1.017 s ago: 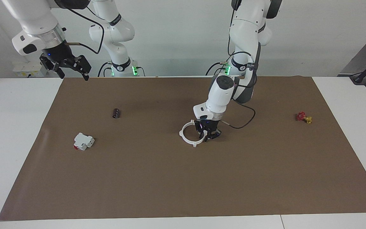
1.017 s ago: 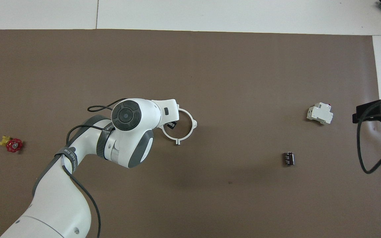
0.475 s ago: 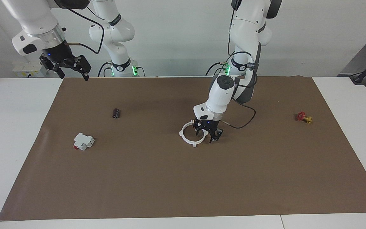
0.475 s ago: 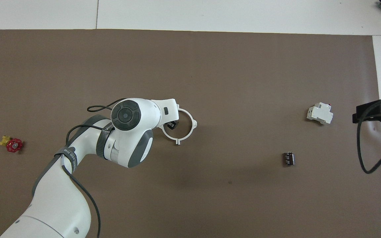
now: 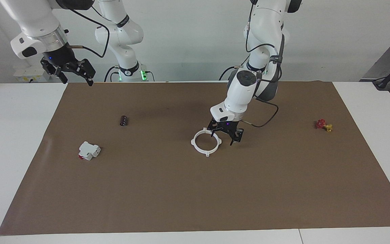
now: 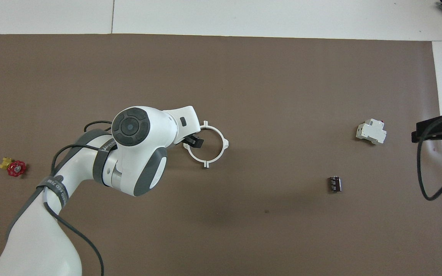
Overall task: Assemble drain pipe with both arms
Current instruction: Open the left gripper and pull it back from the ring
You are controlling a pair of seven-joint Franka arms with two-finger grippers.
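Observation:
The drain pipe (image 5: 207,152) lies flat on the brown mat (image 5: 195,196) as one closed white ring with small outward tabs, also plain in the overhead view (image 6: 205,165). My left gripper (image 5: 222,137) hangs open just above the ring's edge toward the left arm's end, holding nothing. From overhead the left wrist covers most of that gripper (image 6: 192,141). My right gripper (image 5: 77,80) waits open and raised over the mat's edge at the right arm's end, and shows at the overhead frame's border (image 6: 436,131).
A white blocky part with a red end (image 5: 89,150) and a small black cylinder (image 5: 124,120) lie toward the right arm's end. A red and yellow valve (image 5: 323,125) sits toward the left arm's end.
The left gripper opened, let go of the ring's rim, and rose off it toward its own base. The ring stayed on the mat. The right arm barely moved.

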